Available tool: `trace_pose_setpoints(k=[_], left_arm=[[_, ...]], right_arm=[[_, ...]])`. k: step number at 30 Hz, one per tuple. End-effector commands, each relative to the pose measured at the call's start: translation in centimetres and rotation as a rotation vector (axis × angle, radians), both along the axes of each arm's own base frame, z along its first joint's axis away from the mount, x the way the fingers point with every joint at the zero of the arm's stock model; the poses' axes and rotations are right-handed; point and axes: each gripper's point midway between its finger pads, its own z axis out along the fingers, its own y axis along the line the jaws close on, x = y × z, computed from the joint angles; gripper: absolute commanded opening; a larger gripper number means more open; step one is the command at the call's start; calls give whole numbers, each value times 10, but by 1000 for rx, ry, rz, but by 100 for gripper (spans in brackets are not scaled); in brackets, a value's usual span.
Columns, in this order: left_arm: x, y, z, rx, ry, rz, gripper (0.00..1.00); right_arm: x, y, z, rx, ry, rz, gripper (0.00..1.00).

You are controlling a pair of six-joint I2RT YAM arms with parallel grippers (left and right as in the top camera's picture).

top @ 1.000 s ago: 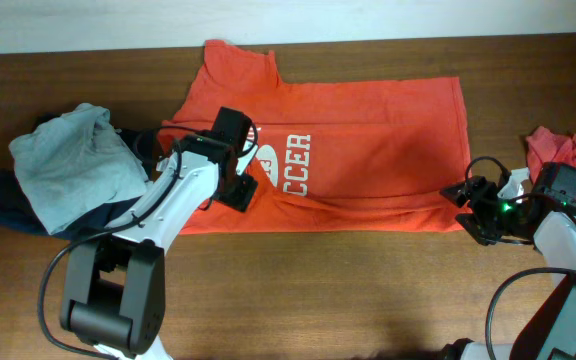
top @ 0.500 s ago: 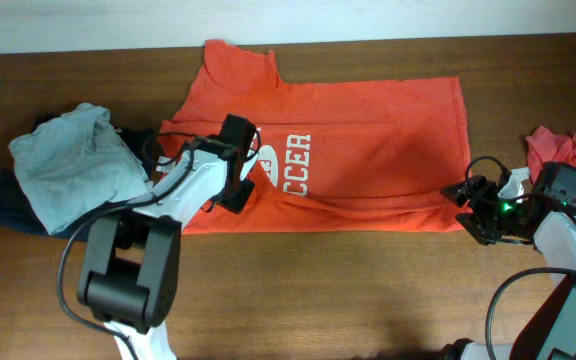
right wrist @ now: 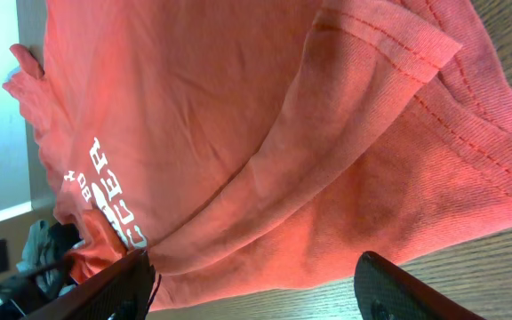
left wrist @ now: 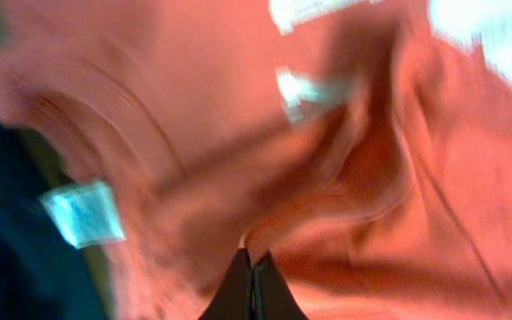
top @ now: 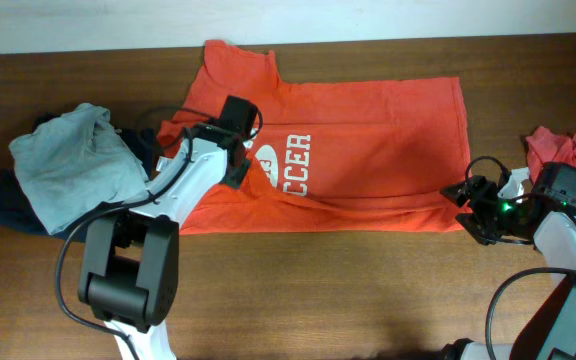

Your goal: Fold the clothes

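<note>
Overhead, the orange T-shirt (top: 368, 150) lies flat on the brown table (top: 368, 290). Its long way runs left to right. The neck end is at the left and the bottom hem is at the right.

The left claw (top: 236, 165) sits on the left part of the shirt, by the white letters. In the left wrist view the left claw (left wrist: 252, 284) is closed tight. A little ridge of orange cloth runs up to its tips, so it looks like it is pinching the shirt. That view is blurry.

The right claw (top: 473, 210) is at the near right corner of the shirt. In the right wrist view the right claw (right wrist: 256, 284) is wide open and holds nothing. The hem corner lies just in front of it, between its two fingers. The rest of the shirt stretches away to the left.

So each arm is at its own end of the near edge. I think the right claw must close on the corner before both can lift that edge.

A grey-blue garment (top: 73, 165) lies on a navy garment (top: 13, 210) at the far left. Another red shirt (top: 568, 155) is at the right edge.
</note>
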Motion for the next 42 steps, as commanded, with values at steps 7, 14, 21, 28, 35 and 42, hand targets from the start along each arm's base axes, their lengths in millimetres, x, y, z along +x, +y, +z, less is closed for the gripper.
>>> trace_pose_setpoints(k=[7,14,21,28,35,42], left_arm=[[47,26,25,1,-199,79,16],[29,49,16,19,-110,141,93],[-3,48,3,10,36,133,92],[6,41,3,-23,10,111,43],[13,38,-12,-18,30,43,0],[51,69,11,-32,-116,157,0]], right_arm=[[5,-1,5,-7,-23,13,77],[5,-1,5,-6,-22,13,77],[5,-1,5,-7,-23,13,77],[5,-2,5,-8,-23,13,77],[5,-1,5,-7,-23,13,78],[4,-1,5,-5,-20,13,77]])
